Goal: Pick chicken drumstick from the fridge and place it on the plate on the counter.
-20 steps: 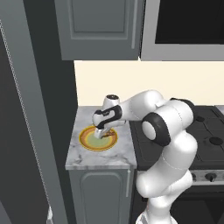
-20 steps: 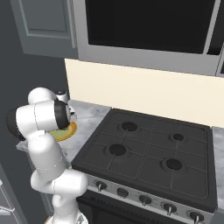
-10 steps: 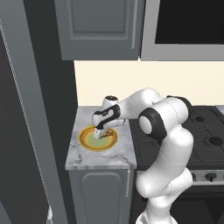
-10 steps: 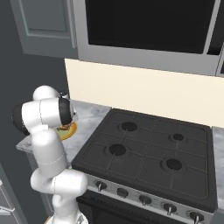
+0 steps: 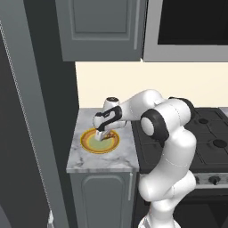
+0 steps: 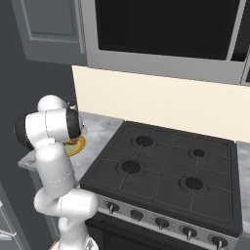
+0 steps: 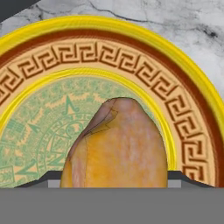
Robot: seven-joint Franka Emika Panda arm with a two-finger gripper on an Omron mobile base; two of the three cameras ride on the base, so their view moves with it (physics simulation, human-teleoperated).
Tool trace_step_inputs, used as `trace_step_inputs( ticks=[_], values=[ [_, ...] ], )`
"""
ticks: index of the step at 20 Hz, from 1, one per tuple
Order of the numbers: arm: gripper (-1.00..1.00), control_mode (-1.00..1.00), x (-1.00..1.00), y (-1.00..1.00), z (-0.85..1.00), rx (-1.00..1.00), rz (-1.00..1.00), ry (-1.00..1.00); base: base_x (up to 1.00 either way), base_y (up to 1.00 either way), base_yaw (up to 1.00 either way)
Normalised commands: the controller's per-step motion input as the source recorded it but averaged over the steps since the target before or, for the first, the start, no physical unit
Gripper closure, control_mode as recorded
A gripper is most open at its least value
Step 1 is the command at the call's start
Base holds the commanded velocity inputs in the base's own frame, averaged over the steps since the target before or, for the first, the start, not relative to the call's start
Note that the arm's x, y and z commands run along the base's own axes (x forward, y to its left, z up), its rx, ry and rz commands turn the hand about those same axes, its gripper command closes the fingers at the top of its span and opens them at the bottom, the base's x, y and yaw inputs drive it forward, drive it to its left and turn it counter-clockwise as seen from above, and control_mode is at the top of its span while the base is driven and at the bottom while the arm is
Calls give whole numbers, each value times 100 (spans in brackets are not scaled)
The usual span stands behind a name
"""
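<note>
My gripper [image 5: 103,133] hangs low over the plate [image 5: 89,144], shut on the chicken drumstick [image 5: 107,132]. In the hand view the brown-orange drumstick [image 7: 118,144] fills the gap between my two dark fingertips [image 7: 176,176], with its rounded end over the plate's pale green centre. The plate's orange-yellow rim [image 7: 188,87] arcs around it on the marble counter [image 7: 175,22]. The plate lies in the middle of the small counter [image 5: 102,162]. In the right base view my arm hides all but a sliver of the plate [image 6: 77,145]. The fridge's tall grey side [image 5: 26,133] rises just left of the counter.
A black stovetop [image 6: 166,171] with several burners adjoins the counter on the right. A grey wall cabinet [image 5: 102,31] hangs above the counter, and a dark microwave [image 6: 166,29] above the stove. A cream backsplash [image 5: 107,84] closes the counter's far side.
My gripper has stayed low over the plate with the drumstick. The plate and the base views have not shifted.
</note>
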Motion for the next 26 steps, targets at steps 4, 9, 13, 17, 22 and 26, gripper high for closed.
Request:
trace_step_inputs(
  ticks=[4, 9, 13, 17, 22, 26],
  values=[
    [-100, -100, 0, 0, 0, 0, 0, 0, 0, 0, 0],
    [-100, -100, 2, 0, 0, 0, 0, 0, 0, 0, 0],
    [-100, -100, 4, -1, 10, 0, 0, 0, 0, 0, 0],
    [-100, -100, 0, -20, 31, 2, 1, 0, 0, 0, 0],
    [-100, -100, -9, -13, 58, 0, 0, 0, 0, 0, 0],
    [-100, -100, -36, -18, 67, 0, -3, 0, 0, 0, 0]
  ],
)
